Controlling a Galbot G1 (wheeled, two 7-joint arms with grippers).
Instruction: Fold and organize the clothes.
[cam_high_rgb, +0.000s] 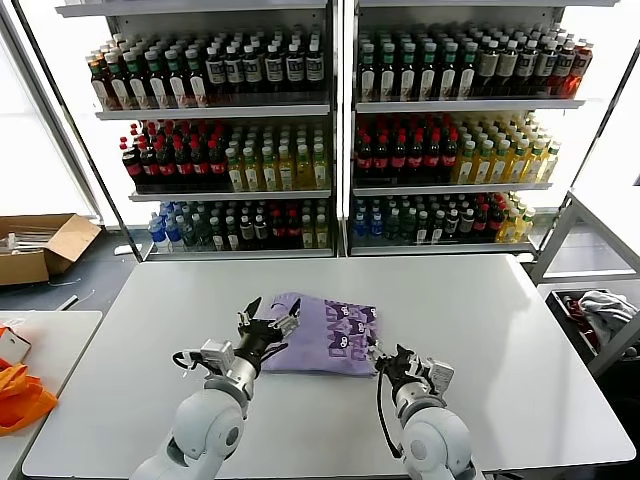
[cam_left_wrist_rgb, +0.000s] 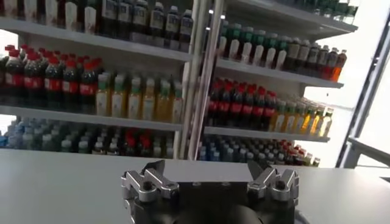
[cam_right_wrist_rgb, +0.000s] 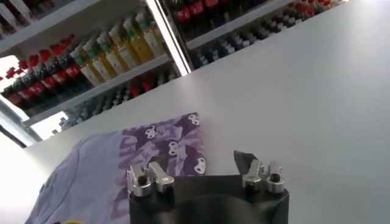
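Your T-shirt (cam_high_rgb: 325, 333) lies folded at the table's (cam_high_rgb: 500, 330) middle, print up. Your left gripper (cam_high_rgb: 268, 324) stands wide and empty over its left edge; your right gripper (cam_high_rgb: 392, 360), parted and empty, sits just off its right corner, since both grips look released.

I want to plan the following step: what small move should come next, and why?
Probably draw only the left arm back from the lavender T-shirt. It already lies folded into a compact rectangle on the white table, and the left pincer stands open at its left edge, the right pincer open at its near right corner; neither holds cloth.
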